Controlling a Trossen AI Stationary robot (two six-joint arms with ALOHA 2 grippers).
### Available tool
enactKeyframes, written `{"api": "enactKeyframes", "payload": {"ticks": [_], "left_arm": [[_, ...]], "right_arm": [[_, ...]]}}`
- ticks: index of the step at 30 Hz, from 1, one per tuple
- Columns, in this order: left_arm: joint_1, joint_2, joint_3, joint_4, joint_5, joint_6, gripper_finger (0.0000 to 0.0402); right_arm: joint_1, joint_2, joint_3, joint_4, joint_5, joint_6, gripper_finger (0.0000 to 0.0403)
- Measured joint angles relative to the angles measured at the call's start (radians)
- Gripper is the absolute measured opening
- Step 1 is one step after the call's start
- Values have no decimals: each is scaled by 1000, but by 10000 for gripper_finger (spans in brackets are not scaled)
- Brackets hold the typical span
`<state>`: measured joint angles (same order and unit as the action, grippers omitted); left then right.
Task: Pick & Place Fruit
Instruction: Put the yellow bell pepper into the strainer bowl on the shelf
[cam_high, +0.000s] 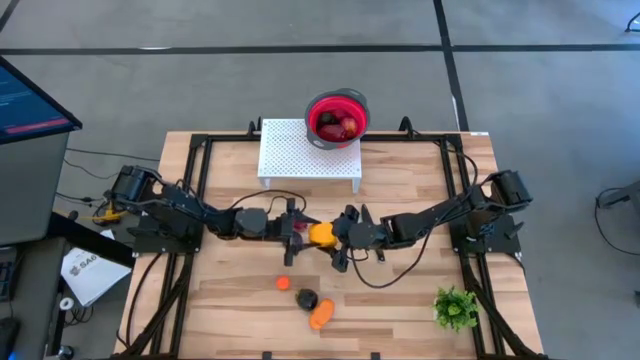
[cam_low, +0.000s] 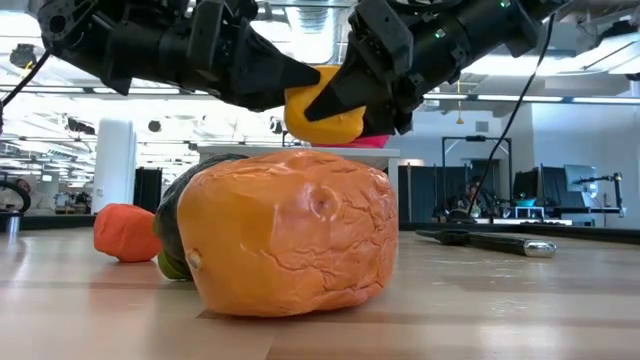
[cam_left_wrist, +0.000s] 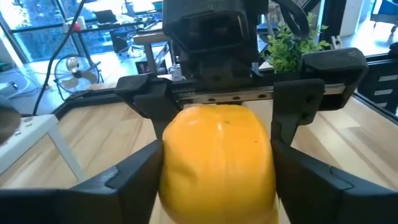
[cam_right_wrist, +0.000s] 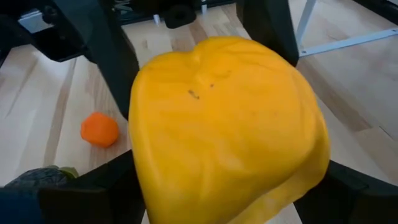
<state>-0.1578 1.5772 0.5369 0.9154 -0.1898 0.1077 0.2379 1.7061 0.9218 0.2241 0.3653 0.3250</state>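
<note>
A yellow toy fruit (cam_high: 321, 235) hangs above the table's middle between both grippers. My left gripper (cam_high: 309, 233) reaches it from the table's left, my right gripper (cam_high: 334, 236) from the right, and only the left is shut on it. Near the near edge lie a small orange fruit (cam_high: 283, 283), a blackish-green fruit (cam_high: 306, 298) and a larger orange fruit (cam_high: 321, 316), each resting on the wood. A red bowl (cam_high: 350, 102) holding red fruits stands on a white perforated stand (cam_high: 290, 150) at the far side. My left gripper (cam_left_wrist: 217, 186) pinches the yellow fruit's flanks (cam_left_wrist: 171, 174) between its two fingers, coming level from the table's left. The fruit is lifted clear of the table (cam_low: 320, 115). My right gripper (cam_right_wrist: 224, 193) is part open around the same fruit at its opposite end (cam_right_wrist: 149, 180), one finger on each side, coming level from the table's right. Its fingers (cam_left_wrist: 292, 106) stand across from my left gripper's own.
A green plant sprig (cam_high: 456, 307) lies at the near right corner. A black-handled knife (cam_low: 490, 240) lies on the table right of the middle. A black frame (cam_high: 195, 160) rims the tabletop. Bare wood shows left and right of the near fruits.
</note>
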Motion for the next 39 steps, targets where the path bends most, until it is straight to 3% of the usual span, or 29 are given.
{"api": "enactKeyframes", "payload": {"ticks": [5, 27, 39], "left_arm": [[4, 0, 0, -5, 16, -10, 237], [1, 2, 0, -29, -22, -87, 235], [0, 2, -2, -30, -29, -100, 238]], "right_arm": [[-3, 0, 0, -13, -2, -8, 307], [17, -1, 2, -71, 28, -39, 307], [-19, 0, -3, -42, -70, -55, 307]]}}
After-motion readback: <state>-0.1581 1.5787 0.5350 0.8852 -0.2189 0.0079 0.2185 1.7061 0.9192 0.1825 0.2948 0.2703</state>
